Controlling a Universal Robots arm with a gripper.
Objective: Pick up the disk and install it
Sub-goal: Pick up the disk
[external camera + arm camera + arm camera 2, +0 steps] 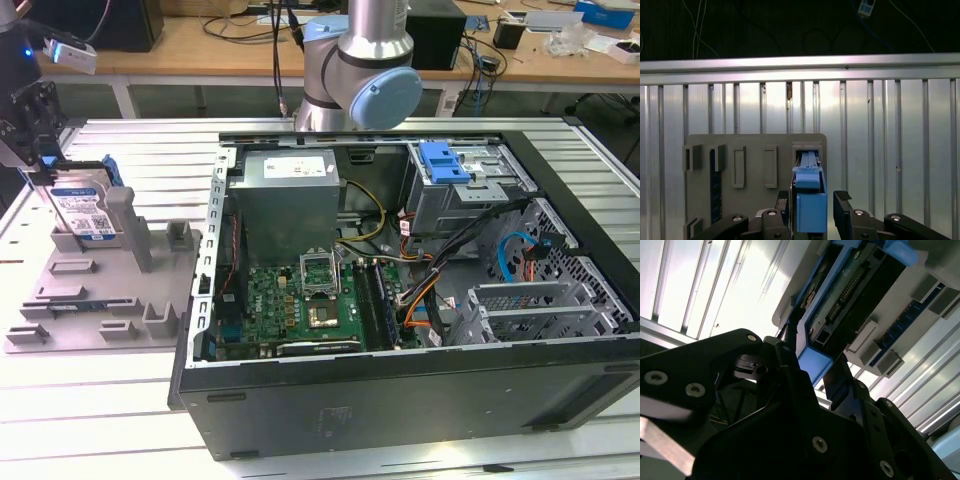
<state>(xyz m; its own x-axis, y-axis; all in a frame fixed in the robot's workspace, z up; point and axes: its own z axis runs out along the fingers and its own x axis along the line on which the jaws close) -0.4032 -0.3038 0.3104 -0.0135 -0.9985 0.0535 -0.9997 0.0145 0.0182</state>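
Note:
The disk [85, 208] stands on edge in a slot of the grey fixture plate [100, 300] at the exterior view's left; it is silver, with a white-and-blue label and a blue carrier. My gripper [35, 140] hangs right above it. In the first wrist view the carrier's blue end [811, 210] sits between my two black fingers, and the gripper [812, 199] is open, with a thin gap showing at one finger [842, 200]. In the second wrist view the disk's edge with its connectors [850, 290] lies just beyond the gripper [815, 345].
The open computer case [400, 420] fills the table's middle, with a grey power-supply box [290, 190], the motherboard [300, 300] and a drive bay with a blue latch [445, 160]. The arm's base [360, 70] stands behind it. The fixture plate [755, 145] has several empty slots.

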